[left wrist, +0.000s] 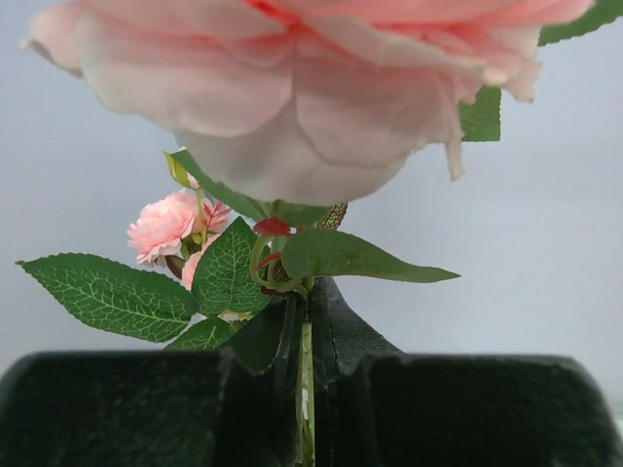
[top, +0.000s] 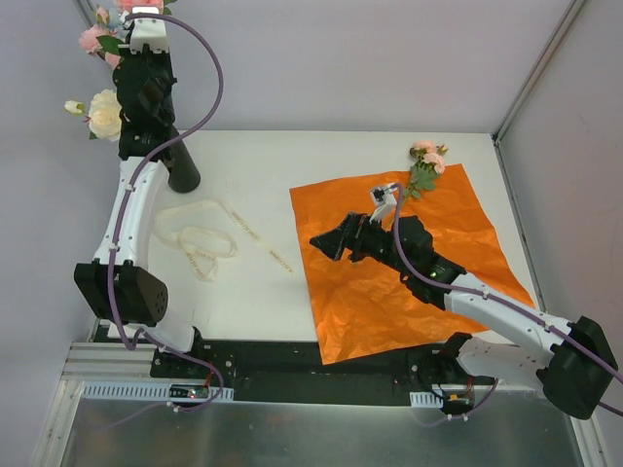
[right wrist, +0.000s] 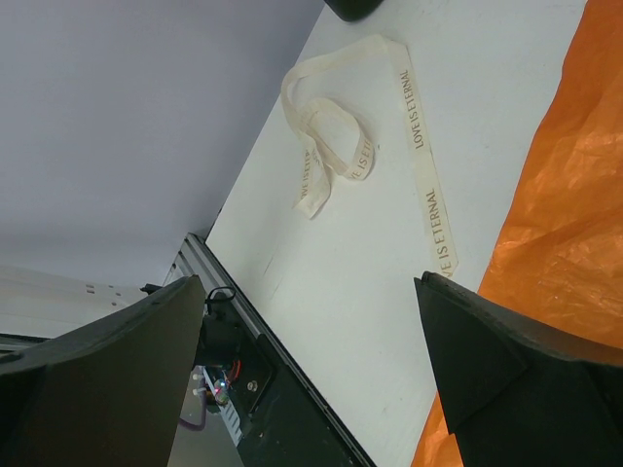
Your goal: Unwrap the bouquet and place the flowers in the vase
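Orange paper (top: 365, 306), one sheet; one ribbon (top: 200, 241); one vase (top: 183, 167); one sprig (top: 426, 161).

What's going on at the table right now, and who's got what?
The left gripper is shut on the stem of the flowers, held up near the vase at the table's far left. The right gripper hangs open over the orange paper, which lies spread flat. One pink sprig lies at the paper's far edge. The untied ribbon lies on the table between vase and paper.
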`<state>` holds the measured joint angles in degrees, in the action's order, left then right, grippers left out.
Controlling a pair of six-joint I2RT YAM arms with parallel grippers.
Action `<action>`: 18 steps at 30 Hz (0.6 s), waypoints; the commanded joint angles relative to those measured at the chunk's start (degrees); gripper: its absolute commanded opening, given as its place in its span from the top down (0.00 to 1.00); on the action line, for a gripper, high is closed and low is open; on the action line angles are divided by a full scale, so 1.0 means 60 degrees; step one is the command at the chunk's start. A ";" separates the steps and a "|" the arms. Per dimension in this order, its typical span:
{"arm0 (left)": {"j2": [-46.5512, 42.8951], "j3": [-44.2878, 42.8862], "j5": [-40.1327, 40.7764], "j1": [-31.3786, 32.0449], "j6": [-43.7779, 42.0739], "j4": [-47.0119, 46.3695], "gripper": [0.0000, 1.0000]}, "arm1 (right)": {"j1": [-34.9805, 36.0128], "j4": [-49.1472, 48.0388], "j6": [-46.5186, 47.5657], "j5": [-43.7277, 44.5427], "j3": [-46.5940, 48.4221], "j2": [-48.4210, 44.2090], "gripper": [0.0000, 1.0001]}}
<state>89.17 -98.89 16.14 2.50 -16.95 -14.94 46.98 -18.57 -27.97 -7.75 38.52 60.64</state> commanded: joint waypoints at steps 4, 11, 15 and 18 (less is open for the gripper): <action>0.0124 0.0309 -0.0010 -0.0359 0.0231 -0.1495 1.00 | -0.0008 -0.0260 0.0149 0.0134 0.0215 -0.0146 0.01; 0.0461 0.0779 0.0269 -0.1061 0.2147 0.0143 1.00 | -0.0008 -0.0084 0.0120 0.0266 0.0245 -0.0176 0.01; 0.0505 0.1203 0.0093 -0.1208 0.2737 0.0527 1.00 | -0.0008 0.0003 0.0105 0.0251 0.0288 -0.0175 0.01; 0.0520 0.1306 0.0108 -0.1223 0.2796 0.0892 0.95 | -0.0008 0.0149 0.0120 0.0353 0.0332 -0.0175 0.01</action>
<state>92.90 -91.46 17.06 -4.78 -4.23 -11.51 46.98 -17.23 -27.94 -6.83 38.54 60.64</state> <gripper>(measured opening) 0.040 0.993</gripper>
